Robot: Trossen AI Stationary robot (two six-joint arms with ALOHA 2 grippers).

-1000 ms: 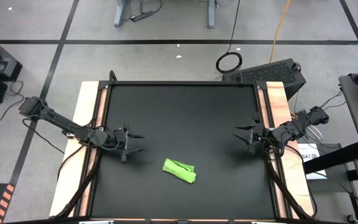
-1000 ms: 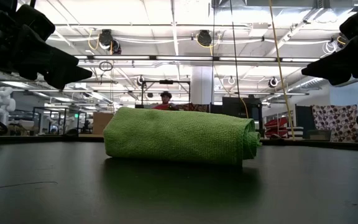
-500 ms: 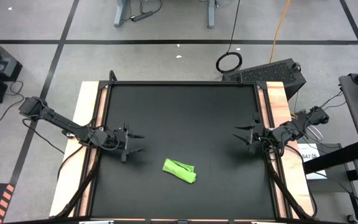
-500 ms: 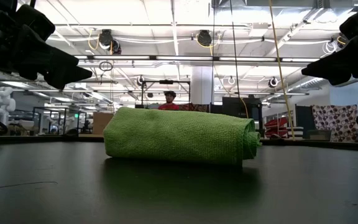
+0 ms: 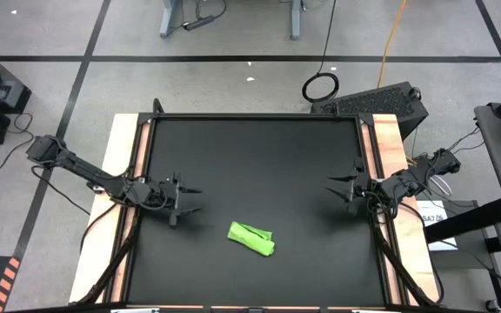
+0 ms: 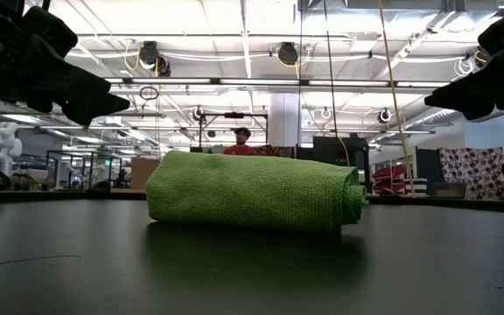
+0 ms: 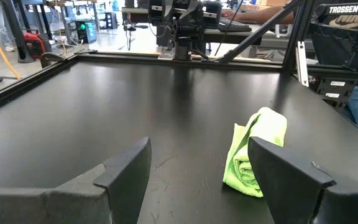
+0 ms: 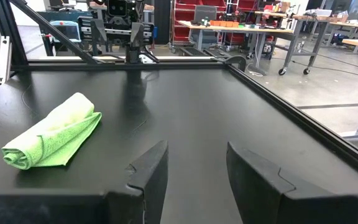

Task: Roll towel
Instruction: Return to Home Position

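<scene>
1. Flat black table top with pale wooden side rails [image 5: 250,148]: bare apart from item 4. No change over the last second.

2. Dark left arm, at the left edge of the table: left gripper [image 5: 196,199] hangs above the surface with fingers spread wide and nothing between them, as its own wrist view [image 7: 199,167] confirms. Same pose as a second ago.

3. Dark right arm, at the right edge: right gripper [image 5: 334,188] likewise hangs released and empty [image 8: 196,167]. It has not moved either.

4. Small lime-green soft cloth towel [image 5: 251,238]: lies as a tight roll in the near half of the table, between the two grippers and well apart from both. The roll has not loosened or shifted.

5. Person in the far room [image 6: 241,138]: the only thing that has moved, slightly.

Judgement: the rolling looks complete and both arms appear already parked, so the task seems finished.
</scene>
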